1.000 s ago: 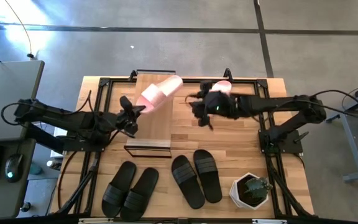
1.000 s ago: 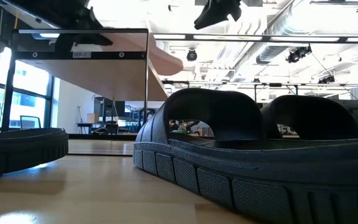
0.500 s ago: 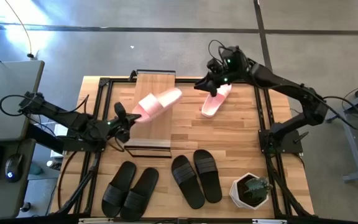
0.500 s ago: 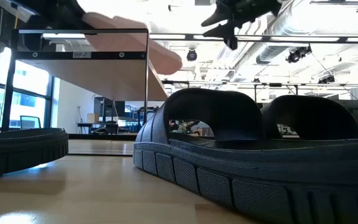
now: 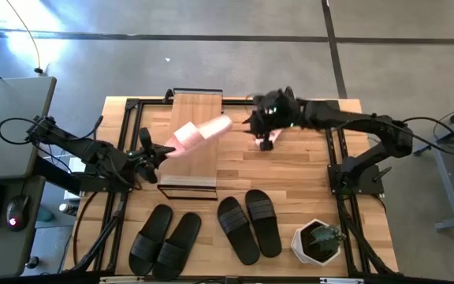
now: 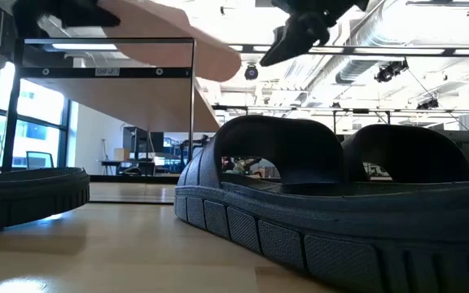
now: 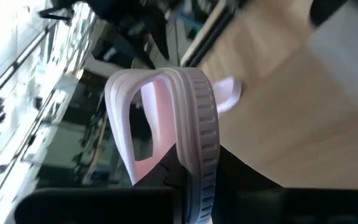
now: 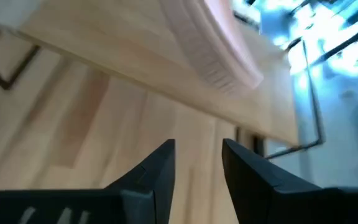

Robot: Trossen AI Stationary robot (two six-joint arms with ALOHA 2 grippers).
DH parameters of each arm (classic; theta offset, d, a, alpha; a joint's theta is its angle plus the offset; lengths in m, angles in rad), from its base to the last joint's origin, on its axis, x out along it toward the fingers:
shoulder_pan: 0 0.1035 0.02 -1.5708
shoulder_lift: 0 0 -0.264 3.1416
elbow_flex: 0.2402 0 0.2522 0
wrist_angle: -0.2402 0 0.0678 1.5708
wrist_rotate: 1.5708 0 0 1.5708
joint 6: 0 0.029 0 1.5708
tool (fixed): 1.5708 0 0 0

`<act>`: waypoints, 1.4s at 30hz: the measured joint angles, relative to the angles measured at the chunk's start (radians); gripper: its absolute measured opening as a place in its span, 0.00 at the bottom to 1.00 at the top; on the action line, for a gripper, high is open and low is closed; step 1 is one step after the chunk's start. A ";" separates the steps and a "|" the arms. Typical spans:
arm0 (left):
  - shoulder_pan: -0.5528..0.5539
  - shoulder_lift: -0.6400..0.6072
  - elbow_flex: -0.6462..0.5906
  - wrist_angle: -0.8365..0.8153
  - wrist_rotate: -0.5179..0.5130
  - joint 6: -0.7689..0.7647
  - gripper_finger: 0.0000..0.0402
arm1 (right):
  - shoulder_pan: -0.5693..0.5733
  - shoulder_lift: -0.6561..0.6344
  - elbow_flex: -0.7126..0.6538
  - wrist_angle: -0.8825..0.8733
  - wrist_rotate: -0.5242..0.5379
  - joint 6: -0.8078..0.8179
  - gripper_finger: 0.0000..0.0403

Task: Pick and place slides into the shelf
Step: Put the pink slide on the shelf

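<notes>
Your left gripper [image 5: 150, 151], frame centre-left, clamps a pink slide [image 5: 201, 133] over the shelf [image 5: 195, 170]. Your right gripper [image 5: 263, 132], upper centre: fingers apart, empty.

Pale pink slide [image 5: 201, 132]; matte black slides [image 5: 249, 225]; light wood shelf top [image 5: 196, 162].

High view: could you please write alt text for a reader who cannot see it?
The left gripper holds a pale pink slide above the shelf. The right gripper hovers open over the wooden table, the second pink slide mostly hidden beneath it. Two black pairs lie in front, beside a potted plant.
</notes>
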 joint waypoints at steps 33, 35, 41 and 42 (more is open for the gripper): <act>0.000 -0.070 0.000 -0.036 0.183 -0.110 0.05 | 0.196 -0.112 -0.294 0.478 0.207 -0.233 0.42; 0.000 -0.070 0.000 -0.031 0.183 -0.110 0.05 | 0.197 -0.112 -0.294 0.488 0.194 -0.234 0.45; 0.000 -0.070 0.000 -0.016 0.213 -0.109 0.05 | 0.197 -0.107 -0.294 0.531 0.148 -0.244 0.48; 0.000 -0.070 0.000 -0.012 0.214 -0.109 0.05 | 0.196 -0.107 -0.294 0.535 0.130 -0.243 0.48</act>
